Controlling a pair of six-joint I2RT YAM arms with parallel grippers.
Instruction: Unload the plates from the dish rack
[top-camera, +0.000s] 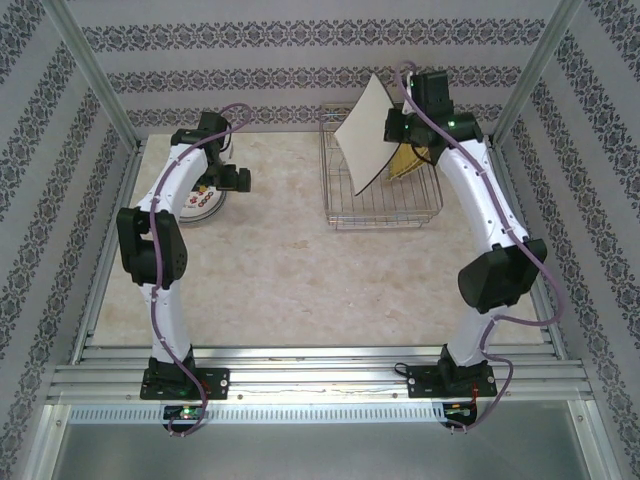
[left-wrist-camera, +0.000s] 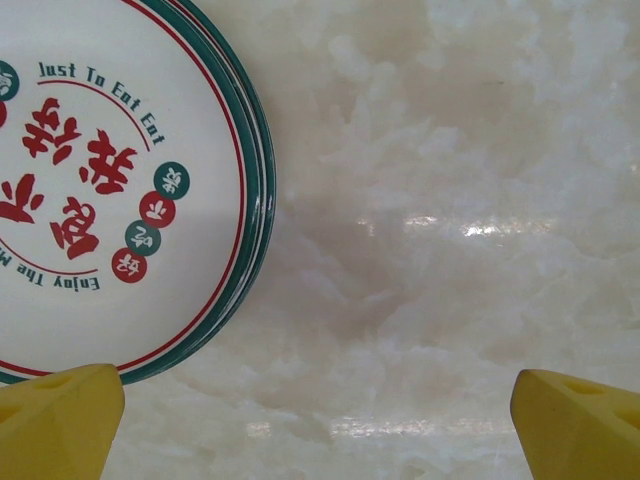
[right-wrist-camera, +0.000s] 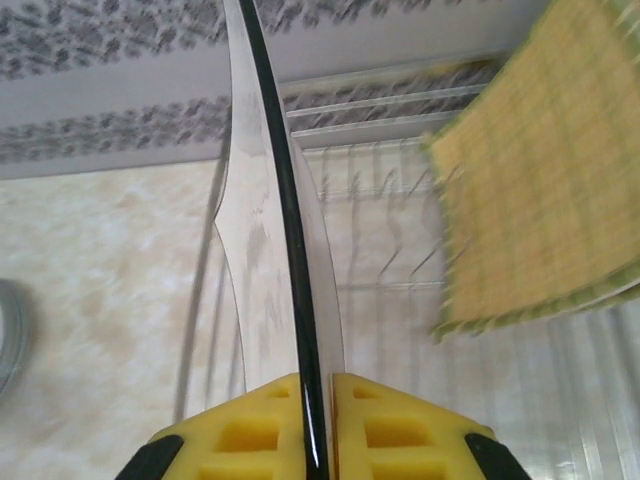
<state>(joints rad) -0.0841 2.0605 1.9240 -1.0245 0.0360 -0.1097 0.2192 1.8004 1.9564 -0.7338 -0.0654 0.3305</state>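
Note:
My right gripper (top-camera: 398, 130) (right-wrist-camera: 318, 420) is shut on the edge of the plain white square plate (top-camera: 366, 132). It holds the plate tilted, above the silver wire dish rack (top-camera: 385, 205). In the right wrist view that plate (right-wrist-camera: 262, 230) is edge-on, its dark rim pinched between the yellow pads (right-wrist-camera: 250, 430). Yellow grid-patterned square plates (top-camera: 408, 160) (right-wrist-camera: 540, 190) still stand in the rack's (right-wrist-camera: 395, 255) slots. A stack of round white plates (top-camera: 203, 203) (left-wrist-camera: 100, 190) with red markings and green rims lies on the table at the left. My left gripper (top-camera: 236, 180) (left-wrist-camera: 320, 440) hangs open just beside the stack, with nothing between its fingers.
The marble-look tabletop (top-camera: 280, 280) stretches between the round plates and the rack. Patterned walls and metal frame posts (top-camera: 90, 70) enclose the workspace. A ribbed metal rail (top-camera: 320, 375) runs along the near edge by the arm bases.

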